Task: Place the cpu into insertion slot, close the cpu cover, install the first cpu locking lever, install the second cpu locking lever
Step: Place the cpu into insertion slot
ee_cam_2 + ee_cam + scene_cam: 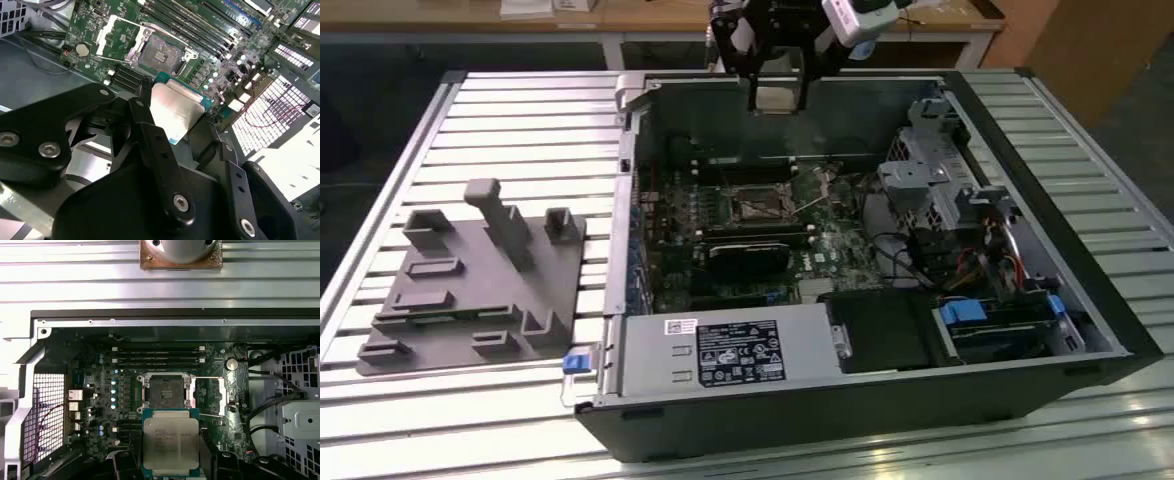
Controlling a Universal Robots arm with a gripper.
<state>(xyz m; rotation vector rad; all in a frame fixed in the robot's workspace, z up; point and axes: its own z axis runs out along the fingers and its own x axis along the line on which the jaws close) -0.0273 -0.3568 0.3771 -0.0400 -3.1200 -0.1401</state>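
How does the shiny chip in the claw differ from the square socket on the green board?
The cpu has a pale silvery face; the insertion slot is dark. The cpu hangs in the gripper; the insertion slot sits in the green board, empty. Both are square, seemingly matching in size.

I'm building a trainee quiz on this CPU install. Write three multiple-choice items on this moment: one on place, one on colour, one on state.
1. Where is the cpu? A in the insertion slot; B in the gripper; C lying on the circuit board.
2. The circuit board is: A red; B white; C green.
3. The cpu cover is: A open; B shut; C latched.
Answers: B, the gripper clamps it above the board; C, green surrounds the slot; A, it lies swung aside, slot bare.
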